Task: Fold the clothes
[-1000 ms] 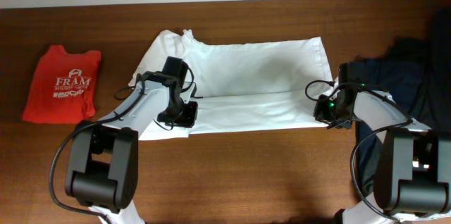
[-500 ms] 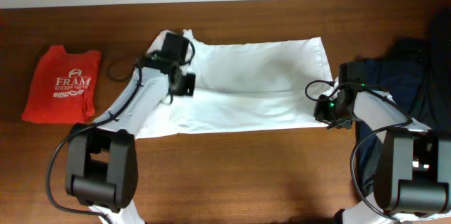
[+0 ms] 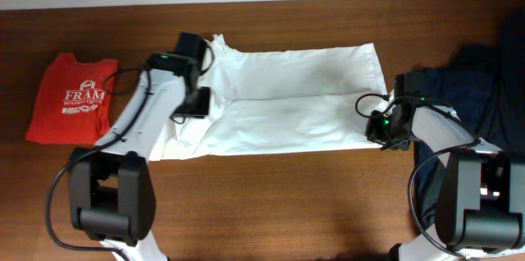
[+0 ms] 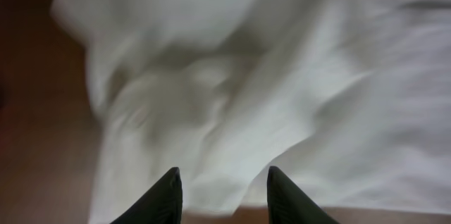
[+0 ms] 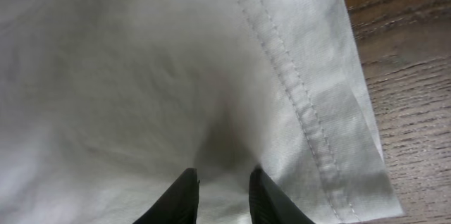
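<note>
The large white T-shirt [image 3: 287, 97] lies flat across the middle of the table, its lower part doubled up lengthwise. My left gripper [image 3: 190, 102] hangs over the shirt's left end; in the left wrist view it [image 4: 222, 196] is open above rumpled white cloth [image 4: 282, 76], with nothing between the fingers. My right gripper [image 3: 382, 128] is at the shirt's lower right corner; in the right wrist view it [image 5: 224, 196] is part open just over the white cloth beside the stitched hem [image 5: 296, 90]. The red "FRAM" shirt [image 3: 74, 98] lies folded at the far left.
Dark navy clothes [image 3: 480, 80] are piled at the right edge of the table, beside the right arm. Bare wooden table [image 3: 287, 203] runs along the front. A wall edge borders the table at the back.
My left gripper carried the shirt's lower left edge up toward the top, let it go, and drew back left and down. The right gripper has not moved.
</note>
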Action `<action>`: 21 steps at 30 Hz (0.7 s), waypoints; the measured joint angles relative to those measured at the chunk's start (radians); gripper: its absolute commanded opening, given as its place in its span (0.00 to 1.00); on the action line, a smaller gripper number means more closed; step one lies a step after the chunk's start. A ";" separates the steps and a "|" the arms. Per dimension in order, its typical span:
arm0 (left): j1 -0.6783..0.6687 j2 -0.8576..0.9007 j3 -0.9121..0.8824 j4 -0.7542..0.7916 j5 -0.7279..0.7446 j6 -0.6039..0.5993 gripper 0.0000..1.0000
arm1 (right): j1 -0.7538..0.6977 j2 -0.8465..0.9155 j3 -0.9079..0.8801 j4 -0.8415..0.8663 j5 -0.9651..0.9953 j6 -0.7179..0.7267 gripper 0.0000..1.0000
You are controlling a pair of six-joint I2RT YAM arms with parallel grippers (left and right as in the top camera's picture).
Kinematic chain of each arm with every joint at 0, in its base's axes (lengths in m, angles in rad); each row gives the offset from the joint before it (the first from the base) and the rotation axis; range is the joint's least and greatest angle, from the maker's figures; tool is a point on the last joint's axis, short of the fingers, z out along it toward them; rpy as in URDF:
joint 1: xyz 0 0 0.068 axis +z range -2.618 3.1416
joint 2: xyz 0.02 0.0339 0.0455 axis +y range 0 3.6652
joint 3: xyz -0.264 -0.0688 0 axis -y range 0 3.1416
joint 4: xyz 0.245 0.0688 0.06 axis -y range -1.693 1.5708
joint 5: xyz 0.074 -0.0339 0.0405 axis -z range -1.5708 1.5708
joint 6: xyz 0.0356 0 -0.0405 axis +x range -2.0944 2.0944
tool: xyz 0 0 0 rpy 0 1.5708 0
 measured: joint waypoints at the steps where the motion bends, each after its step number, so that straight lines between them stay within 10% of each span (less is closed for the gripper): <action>1: 0.027 0.000 0.005 -0.028 -0.002 -0.028 0.39 | 0.000 0.000 0.000 0.000 0.000 0.000 0.29; 14: 0.148 -0.002 -0.100 0.060 0.178 -0.178 0.38 | 0.000 -0.001 -0.001 0.000 0.000 -0.001 0.29; 18: 0.148 -0.002 -0.131 0.073 0.198 -0.183 0.00 | 0.000 -0.001 -0.001 0.000 0.000 0.000 0.29; 21: 0.148 -0.002 -0.148 0.112 0.202 -0.183 0.00 | 0.000 -0.001 -0.001 0.000 0.000 0.000 0.29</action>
